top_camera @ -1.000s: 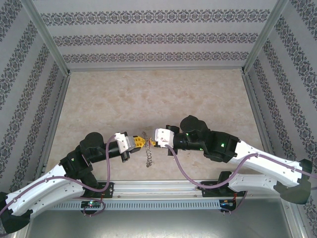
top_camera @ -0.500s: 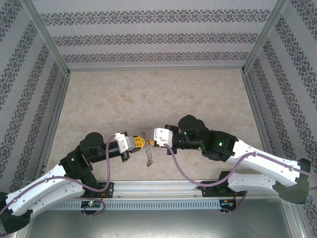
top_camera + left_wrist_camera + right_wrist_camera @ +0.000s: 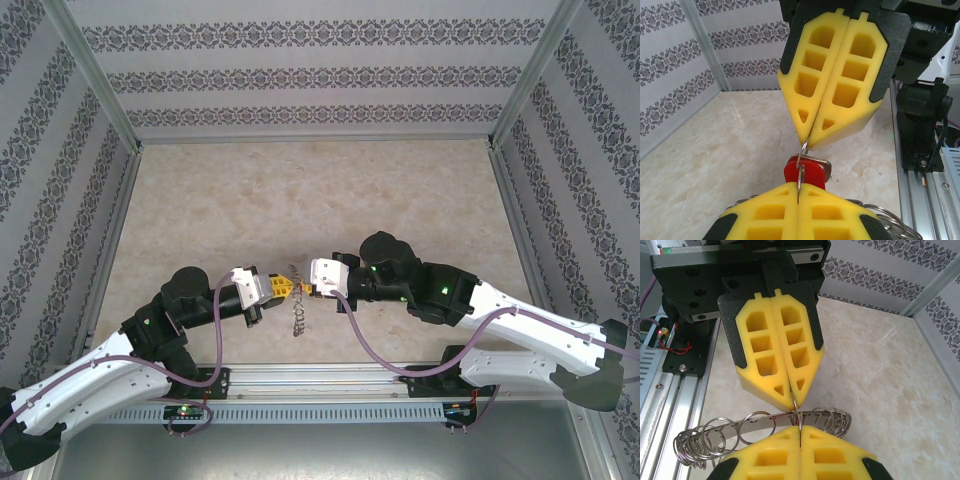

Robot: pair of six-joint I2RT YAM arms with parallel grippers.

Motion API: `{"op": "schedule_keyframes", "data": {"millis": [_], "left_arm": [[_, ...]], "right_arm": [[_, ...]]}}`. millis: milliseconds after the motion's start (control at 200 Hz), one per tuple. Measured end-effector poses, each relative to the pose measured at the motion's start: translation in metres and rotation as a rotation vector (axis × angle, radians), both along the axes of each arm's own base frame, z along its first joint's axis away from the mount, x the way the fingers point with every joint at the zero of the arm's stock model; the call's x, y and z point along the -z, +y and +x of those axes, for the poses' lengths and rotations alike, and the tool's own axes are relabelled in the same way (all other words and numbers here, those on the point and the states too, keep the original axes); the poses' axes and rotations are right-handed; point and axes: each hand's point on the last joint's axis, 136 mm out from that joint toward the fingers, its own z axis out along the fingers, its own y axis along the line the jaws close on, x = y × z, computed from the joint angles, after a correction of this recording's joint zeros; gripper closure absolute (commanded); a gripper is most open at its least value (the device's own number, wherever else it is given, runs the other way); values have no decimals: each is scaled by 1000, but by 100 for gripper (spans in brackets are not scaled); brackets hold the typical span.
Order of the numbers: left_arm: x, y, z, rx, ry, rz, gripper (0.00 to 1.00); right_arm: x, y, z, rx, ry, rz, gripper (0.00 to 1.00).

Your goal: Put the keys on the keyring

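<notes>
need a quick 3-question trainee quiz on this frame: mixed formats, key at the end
1. True or false: the left claw and the right claw are both shut.
2. The key is: A blue, B red, C green.
3. Fill in: tip to tip, both claws pinch a thin wire loop of the ___.
Key: 1 true. 2 B. 3 keyring.

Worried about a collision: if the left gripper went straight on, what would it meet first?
Probably the right gripper, facing it almost tip to tip; only a thin wire loop and the red key lie between.
</notes>
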Motion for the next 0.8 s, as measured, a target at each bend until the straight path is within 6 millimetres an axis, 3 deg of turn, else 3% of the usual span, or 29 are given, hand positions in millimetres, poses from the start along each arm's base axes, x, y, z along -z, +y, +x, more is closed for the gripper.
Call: {"op": "schedule_keyframes", "data": {"millis": [799], "left_arm": [[0, 0, 0, 0, 0, 0, 100]], "right_arm": [[-4, -2, -1, 2, 1, 12, 100]]}}
